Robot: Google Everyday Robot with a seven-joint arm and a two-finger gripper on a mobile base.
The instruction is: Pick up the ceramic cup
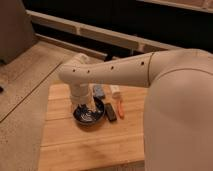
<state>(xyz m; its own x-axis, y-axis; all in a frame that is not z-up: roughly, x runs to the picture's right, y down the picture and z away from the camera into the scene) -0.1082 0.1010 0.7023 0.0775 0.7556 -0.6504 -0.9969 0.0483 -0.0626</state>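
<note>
My gripper hangs at the end of the cream arm, reaching down over the wide black bowl on the wooden table. The wrist covers the bowl's left and back part. The ceramic cup is not in view; it may be hidden behind the arm or wrist. A small white object lies just behind the bowl to the right; I cannot tell what it is.
A blue object lies behind the bowl. A black object and an orange one lie right of the bowl. My own body fills the right side. Speckled floor lies to the left, a dark wall with rails behind.
</note>
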